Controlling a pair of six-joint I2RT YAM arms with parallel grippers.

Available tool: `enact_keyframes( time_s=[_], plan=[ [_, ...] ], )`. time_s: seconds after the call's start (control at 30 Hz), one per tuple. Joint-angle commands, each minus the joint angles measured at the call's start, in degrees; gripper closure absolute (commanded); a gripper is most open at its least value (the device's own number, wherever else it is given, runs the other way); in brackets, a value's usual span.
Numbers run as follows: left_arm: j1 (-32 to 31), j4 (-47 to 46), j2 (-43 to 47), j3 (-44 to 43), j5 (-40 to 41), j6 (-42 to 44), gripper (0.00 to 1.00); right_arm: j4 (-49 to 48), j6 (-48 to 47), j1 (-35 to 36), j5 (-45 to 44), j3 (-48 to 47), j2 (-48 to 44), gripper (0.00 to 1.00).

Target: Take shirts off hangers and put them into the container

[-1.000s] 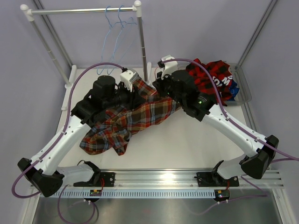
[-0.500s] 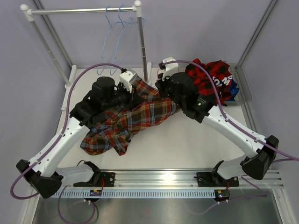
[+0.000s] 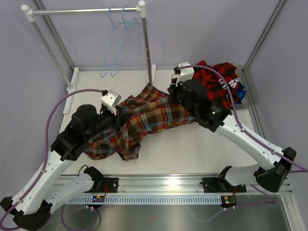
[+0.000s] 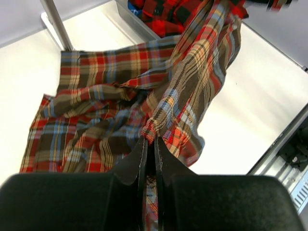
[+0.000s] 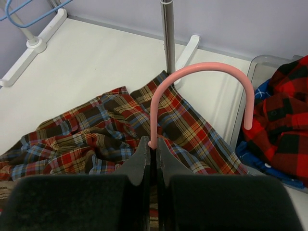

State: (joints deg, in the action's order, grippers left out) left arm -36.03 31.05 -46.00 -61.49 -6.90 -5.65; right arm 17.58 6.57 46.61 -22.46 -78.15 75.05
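One white table [image 3: 192, 149] is taken up across its middle by the brown plaid shirt [image 3: 154, 118], which is spread crumpled from the left arm's side toward the foot of the rack [image 3: 82, 10] at the far edge. At the far right corner the container [image 3: 256, 98] is set, and in it the red-and-black shirt [image 3: 216, 82] is heaped, with the blue shirt [image 3: 240, 91] seen only as a small patch beneath it. Two light blue hangers [image 3: 118, 43] are hung bare on the rack's rail. The pink hanger [image 5: 202, 72] is held over the brown shirt's far end, just beside the container. Its hook is arched above the fingertips, and its wire stem is pinched between the closed jaws of the right gripper [image 5: 153, 144]. How much of this hanger lies inside the cloth cannot be told. A bunched fold of the brown plaid shirt, at its near-left part, is clamped between the jaws of the left gripper [image 4: 150, 144].
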Motion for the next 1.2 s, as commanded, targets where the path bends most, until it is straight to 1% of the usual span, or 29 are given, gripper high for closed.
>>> enact_keyframes(
  time_s=[0.0,0.17,0.27,0.37,0.47,0.53,0.63,0.67,0.87,0.93,1.0,1.03,1.13,1.17],
  plan=[
    [0.2,2.8,6.9,4.4,5.7,-0.3,1.00,3.7,1.2,-2.8,-8.1,-3.0,-3.9,1.00],
    [0.2,5.3,13.3,10.2,6.7,-2.2,1.00,6.3,4.2,-3.0,-8.1,-5.4,-6.2,1.00],
    [0.2,5.5,15.6,11.7,3.7,-3.6,1.00,7.6,6.1,-3.0,-7.8,-6.4,-7.5,1.00],
    [0.2,5.5,15.9,13.0,-3.6,-3.8,1.00,9.0,8.2,-3.0,-9.5,-7.7,-7.6,1.00],
    [0.2,5.5,16.6,13.4,-4.4,-3.6,1.00,10.3,9.1,-3.0,-12.2,-8.9,-6.8,1.00],
    [0.2,5.5,17.4,13.6,-3.2,-3.6,1.00,9.5,9.1,-3.0,-10.3,-8.5,-7.0,1.00],
    [0.2,5.9,16.8,14.1,-1.4,-3.3,1.00,5.5,9.0,-3.0,-6.4,-6.6,-8.9,1.00],
    [0.2,5.9,15.8,14.2,-2.8,-3.7,1.00,3.6,9.0,-3.0,-4.1,-6.1,-9.6,1.00],
    [0.1,5.4,11.6,12.7,-10.6,-4.2,1.00,3.3,9.0,-3.0,-2.1,-6.1,-9.4,1.00],
    [0.1,5.4,11.5,12.2,-12.3,-3.8,0.87,1.8,8.7,-2.9,-1.1,-4.4,-10.0,1.00],
    [0.1,5.5,12.0,11.6,-13.1,-2.7,0.66,0.9,8.4,-2.9,0.1,-3.2,-10.4,1.00],
    [0.1,5.8,12.7,11.3,-13.0,-2.4,0.53,0.5,8.1,-2.9,0.9,-1.9,-10.6,1.00],
    [0.1,6.6,13.4,9.4,-11.7,-1.4,0.30,-1.1,7.1,-2.9,2.4,1.3,-11.6,1.00],
    [0.2,7.4,13.7,8.7,-10.8,-0.5,0.26,-1.5,6.8,-2.9,2.9,2.4,-11.8,1.00]
  ],
)
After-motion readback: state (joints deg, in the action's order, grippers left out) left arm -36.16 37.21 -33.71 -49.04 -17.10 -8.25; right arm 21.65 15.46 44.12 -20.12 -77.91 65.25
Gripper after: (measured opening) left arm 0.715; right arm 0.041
